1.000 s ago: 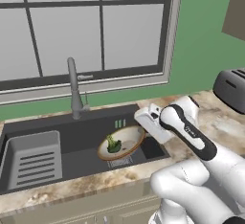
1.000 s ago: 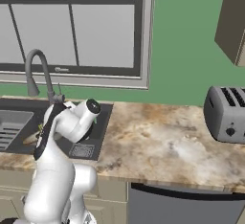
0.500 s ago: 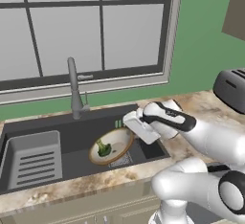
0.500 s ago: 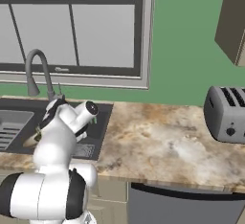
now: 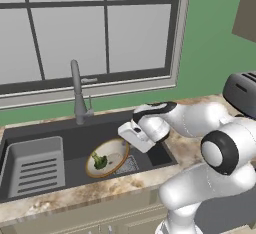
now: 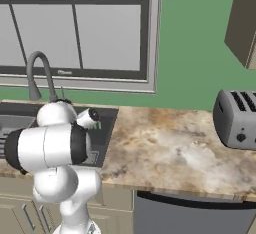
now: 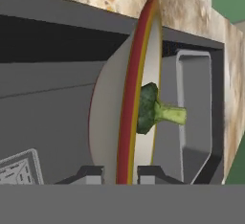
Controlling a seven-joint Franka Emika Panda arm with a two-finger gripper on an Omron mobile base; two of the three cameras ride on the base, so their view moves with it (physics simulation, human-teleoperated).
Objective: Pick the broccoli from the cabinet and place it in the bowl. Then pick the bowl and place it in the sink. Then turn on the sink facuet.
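The bowl (image 5: 111, 154), cream with a brown rim, hangs tilted inside the dark grey sink (image 5: 75, 134), above the drain grate (image 5: 131, 165). My gripper (image 5: 124, 144) is shut on the bowl's right rim. The broccoli (image 5: 99, 160) lies in the bowl. In the hand view the bowl (image 7: 135, 89) stands edge-on between the fingertips (image 7: 91, 173) of my gripper (image 7: 125, 173), with the broccoli (image 7: 152, 110) on its inner face. The sink faucet (image 5: 77, 95) stands behind the basin. Whether the bowl touches the sink floor I cannot tell.
A ribbed grey rack insert (image 5: 36, 165) fills the sink's left part. A toaster (image 6: 235, 120) stands on the marble counter (image 6: 165, 148) to the right. The cabinet (image 6: 242, 20) hangs at the upper right. A window runs behind the faucet (image 6: 37, 73).
The arm has folded down and carried the bowl with the broccoli leftward and lower into the sink. The gripper stayed shut on the rim.
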